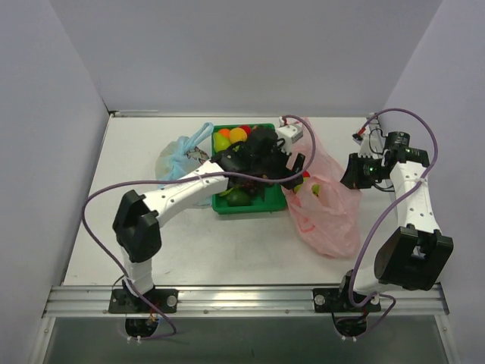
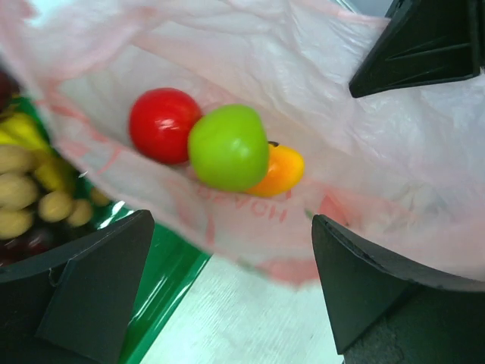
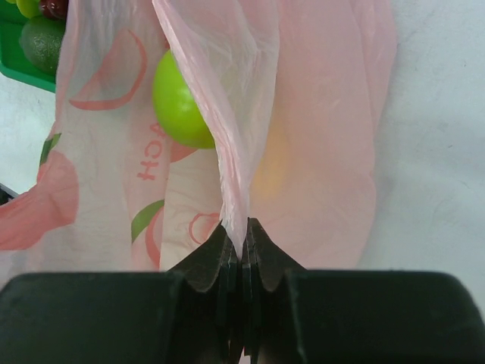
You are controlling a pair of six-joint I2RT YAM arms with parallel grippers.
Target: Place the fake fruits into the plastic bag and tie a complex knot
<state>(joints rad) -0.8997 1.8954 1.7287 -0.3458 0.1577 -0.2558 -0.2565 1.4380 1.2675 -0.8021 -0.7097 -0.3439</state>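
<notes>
Inside plastic bag (image 2: 379,136), fruits (image 2: 227,148), left gripper (image 2: 231,224) gaping empty, right gripper (image 3: 242,236) pinching it, wrist-seen

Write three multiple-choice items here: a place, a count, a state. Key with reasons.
1. Relative to the plastic bag, the green tray lies: A) inside it B) beside it, on the robot's left C) under it.
2. Fruits seen inside the bag, left wrist view: A) one B) three C) five.
3. The right hand is: A) wide open B) shut on a banana C) shut on the bag.
1B: top view shows it. 2B: red apple, green fruit, orange fruit. 3C: its fingers pinch pink film.
</notes>
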